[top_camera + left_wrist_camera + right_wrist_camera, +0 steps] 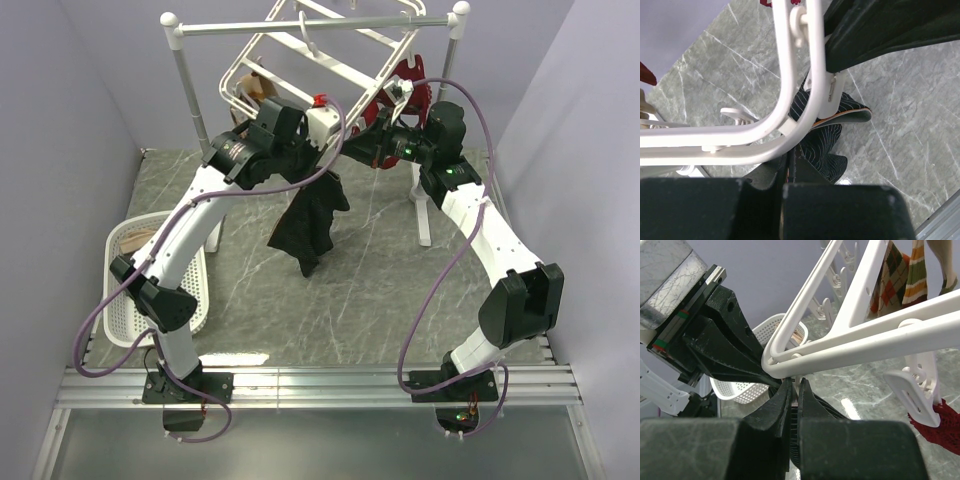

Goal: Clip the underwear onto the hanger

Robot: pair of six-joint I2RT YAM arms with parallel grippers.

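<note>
— Checking the surroundings?
— Seeing plain lilac walls (80,80) closing in at the back and on both sides.
— And underneath?
— Looking down on a grey-green marbled tabletop (380,270), catching a pale glare (235,358) near the front.
— Spotting any furniture?
— Noticing a white rail stand (230,28) rising at the rear, a white basket (118,290) lying at the left, a metal rail (320,385) running along the near edge.

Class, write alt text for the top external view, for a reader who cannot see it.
Two robot arms meet at the lower corner of a tilted white hanger, left gripper and right gripper shut, black underwear dangling limp beneath them. A white rail stand holds the hanger; a white basket sits left on the table.
</note>
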